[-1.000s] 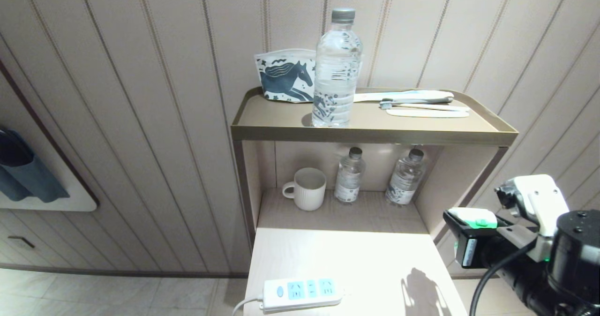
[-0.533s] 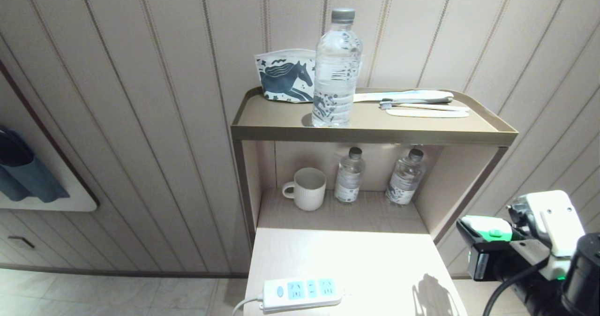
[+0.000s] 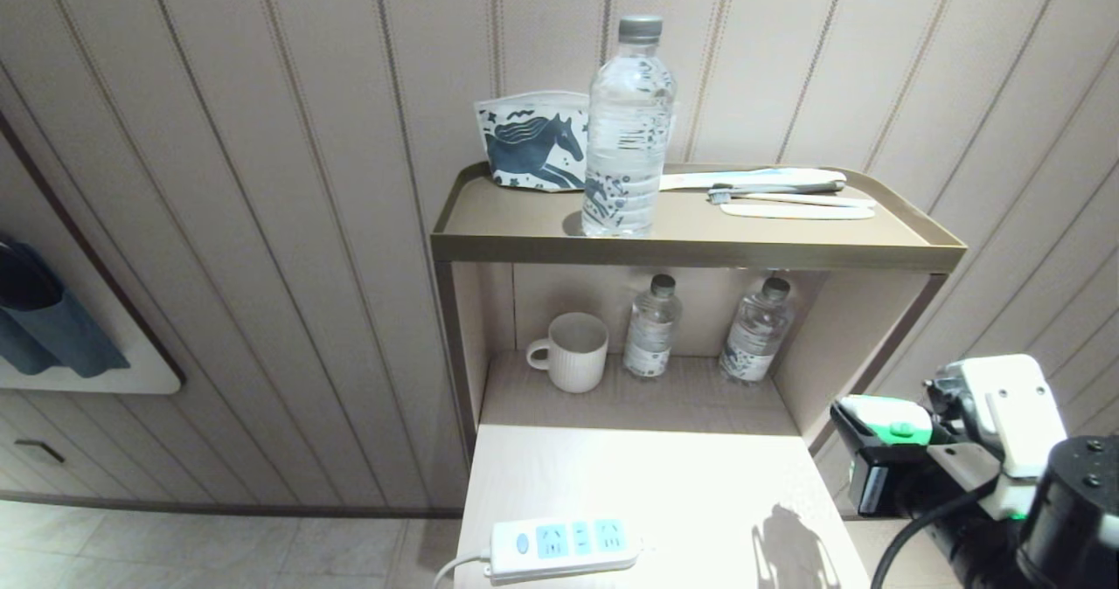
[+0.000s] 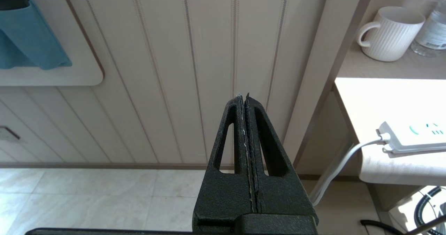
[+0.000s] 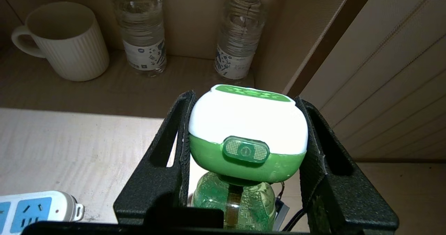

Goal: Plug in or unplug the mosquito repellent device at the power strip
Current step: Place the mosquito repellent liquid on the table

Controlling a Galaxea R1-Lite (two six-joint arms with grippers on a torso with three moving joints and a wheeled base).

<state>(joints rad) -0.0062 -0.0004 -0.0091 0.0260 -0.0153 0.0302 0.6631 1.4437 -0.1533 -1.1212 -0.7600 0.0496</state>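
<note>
On your far left, a blue cloth [image 3: 39,327] hangs against the panelled wall. The left gripper [image 4: 244,99] is parked off the table's left edge above the tiled floor, its fingers pressed together on nothing. Next comes the pale table [image 3: 682,475], bearing the power strip [image 3: 564,547] at its near left edge: white body, blue oval button towards the left, light-blue sockets to the right, white cord [image 4: 343,161] dropping over the left side; every socket you can see is vacant. Behind the table stands the shelf unit [image 3: 699,252]. Its top tier carries, from left to right, a horse-print pouch [image 3: 529,143], a tall water bottle [image 3: 628,130] and toothbrushes [image 3: 787,191]. Its lower tier holds a ribbed white mug [image 3: 573,351], then two small water bottles [image 3: 651,327]. At your far right, off the table's right edge and well apart from the strip, the right gripper [image 3: 879,449] is clamped on the mosquito repellent device [image 5: 248,134], one black finger on each side of its white-and-green head, the green bottle hanging below, the device upright and held in the air.
</note>
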